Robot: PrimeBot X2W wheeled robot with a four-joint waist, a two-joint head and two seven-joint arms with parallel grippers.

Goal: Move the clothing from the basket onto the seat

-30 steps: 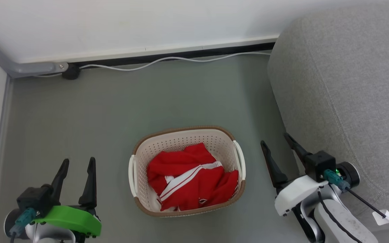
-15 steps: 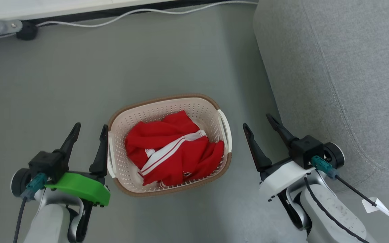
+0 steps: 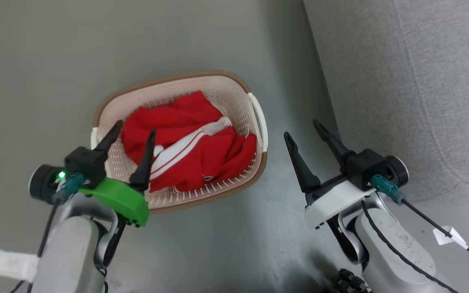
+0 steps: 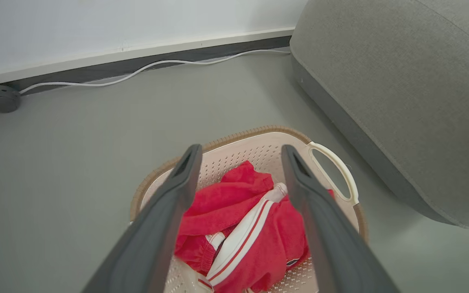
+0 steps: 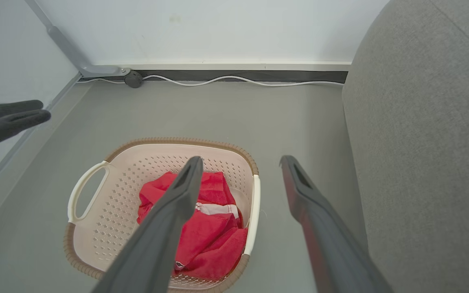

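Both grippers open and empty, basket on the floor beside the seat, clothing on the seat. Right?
No: the clothing lies in the basket, not on the seat; head view shows it. Rest holds: left gripper and right gripper open and empty, basket on the floor beside the seat.

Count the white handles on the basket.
2: one handle on the side of the basket facing the seat, the other handle on the opposite side. None seems hidden.
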